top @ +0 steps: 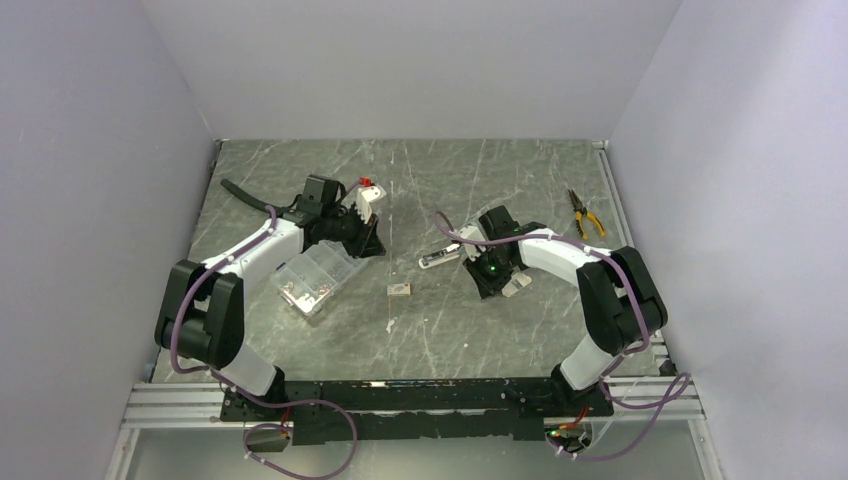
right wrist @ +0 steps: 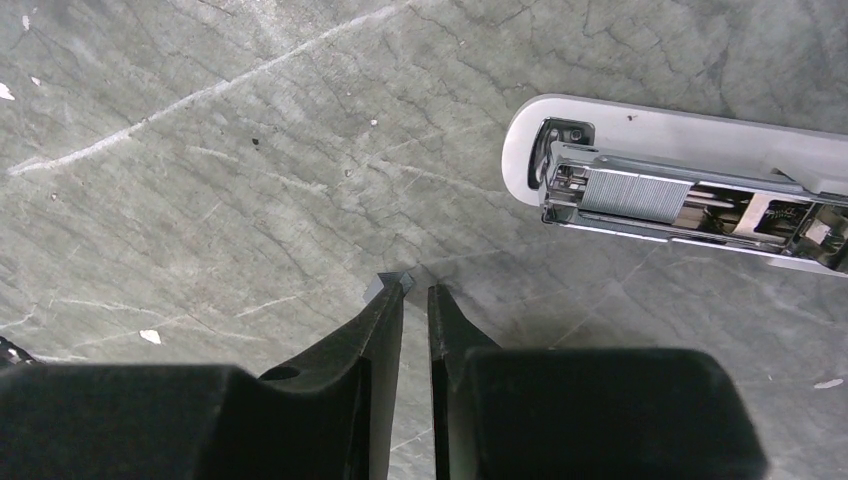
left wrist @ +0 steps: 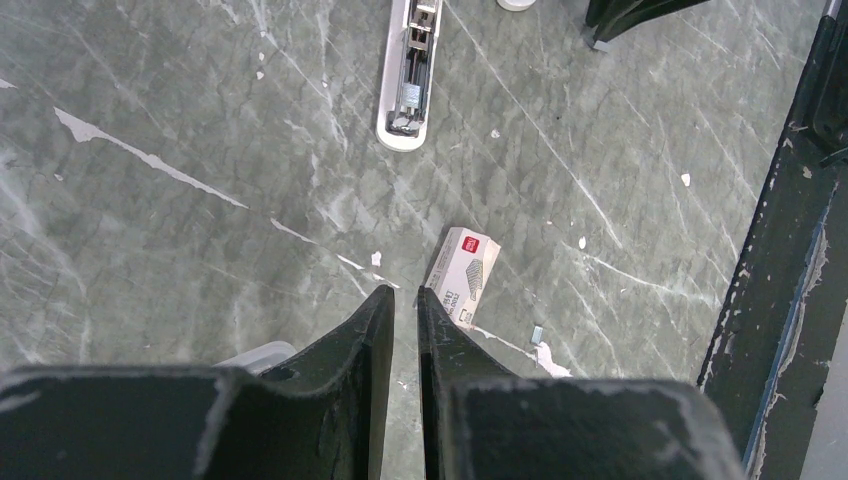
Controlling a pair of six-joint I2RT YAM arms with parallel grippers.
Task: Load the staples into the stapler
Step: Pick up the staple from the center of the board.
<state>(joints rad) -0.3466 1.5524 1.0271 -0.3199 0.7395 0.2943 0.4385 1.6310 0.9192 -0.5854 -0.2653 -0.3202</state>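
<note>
The white stapler (top: pixel 440 258) lies open on the marble table (top: pixel 450 330), between the two arms. In the right wrist view its magazine (right wrist: pixel 690 185) shows a row of staples (right wrist: pixel 630 195) near the front end. The staples, a small white box with a red mark (top: pixel 399 290), lie flat just ahead and right of my left gripper (left wrist: pixel 402 290). That gripper is a narrow slit open and empty. My right gripper (right wrist: pixel 418 283) hangs low beside the stapler's front end, also a slit apart, with table showing through. A tiny grey piece (right wrist: pixel 383 287) lies at its left fingertip.
A clear plastic compartment case (top: pixel 315 278) sits under the left arm. A white mount with a red part (top: pixel 362 200) sits on the left gripper. Yellow-handled pliers (top: pixel 585 213) lie at the far right. A loose staple bit (left wrist: pixel 537 334) lies near the box. Walls close three sides.
</note>
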